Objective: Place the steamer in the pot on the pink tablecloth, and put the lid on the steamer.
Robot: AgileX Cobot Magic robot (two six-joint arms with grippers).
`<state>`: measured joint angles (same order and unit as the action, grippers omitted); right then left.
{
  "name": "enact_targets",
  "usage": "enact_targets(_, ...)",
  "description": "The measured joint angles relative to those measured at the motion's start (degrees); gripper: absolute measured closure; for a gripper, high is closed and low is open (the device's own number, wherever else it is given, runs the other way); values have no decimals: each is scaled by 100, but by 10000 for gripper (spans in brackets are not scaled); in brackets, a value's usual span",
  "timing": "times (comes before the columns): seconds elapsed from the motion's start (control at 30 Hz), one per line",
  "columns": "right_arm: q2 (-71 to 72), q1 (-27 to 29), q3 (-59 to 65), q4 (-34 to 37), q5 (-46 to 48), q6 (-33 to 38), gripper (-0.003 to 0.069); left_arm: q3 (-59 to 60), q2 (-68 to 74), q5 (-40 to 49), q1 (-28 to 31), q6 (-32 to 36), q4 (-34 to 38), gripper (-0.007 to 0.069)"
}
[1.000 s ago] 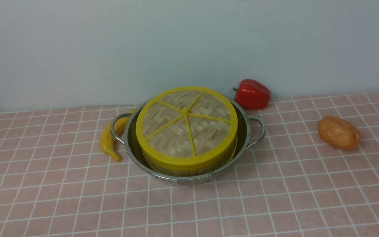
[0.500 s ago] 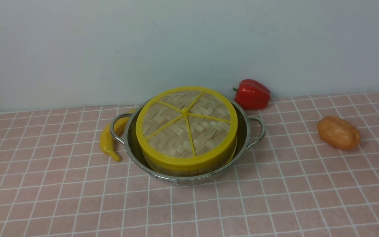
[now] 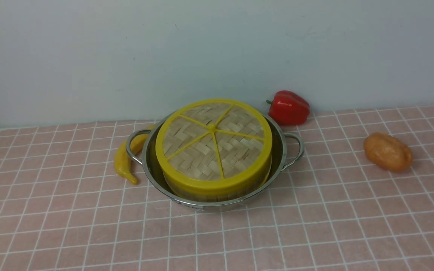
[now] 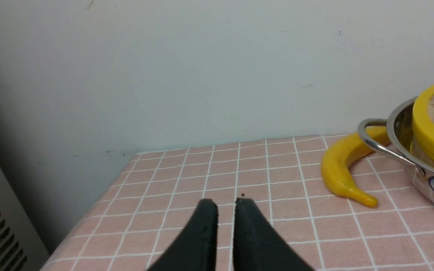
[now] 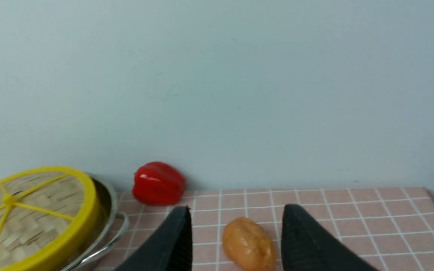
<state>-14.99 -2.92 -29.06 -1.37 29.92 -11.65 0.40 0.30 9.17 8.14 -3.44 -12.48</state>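
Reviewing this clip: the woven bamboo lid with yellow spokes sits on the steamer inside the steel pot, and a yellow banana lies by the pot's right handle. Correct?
Not quite. The woven bamboo lid with yellow spokes does cover the bamboo steamer inside the shiny steel pot, but the yellow banana lies by the pot's left handle, as the front view shows.

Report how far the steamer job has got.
Done, by the look of it: the steamer sits in the pot on the pink tablecloth, and the lid lies on top. Nothing is in hand: the left pincer is nearly shut on nothing, the right pincer open and empty. Nothing appears left.
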Motion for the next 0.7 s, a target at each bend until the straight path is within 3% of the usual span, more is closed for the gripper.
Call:
enact_targets(0.33, 1471, 252, 2569, -155, -1660, 18, 323, 0, -13, -6, 0, 0, 0, 539)
enact_targets(0.7, 1477, 252, 2952, -155, -1661, 18, 323, 0, -13, -6, 0, 0, 0, 529)
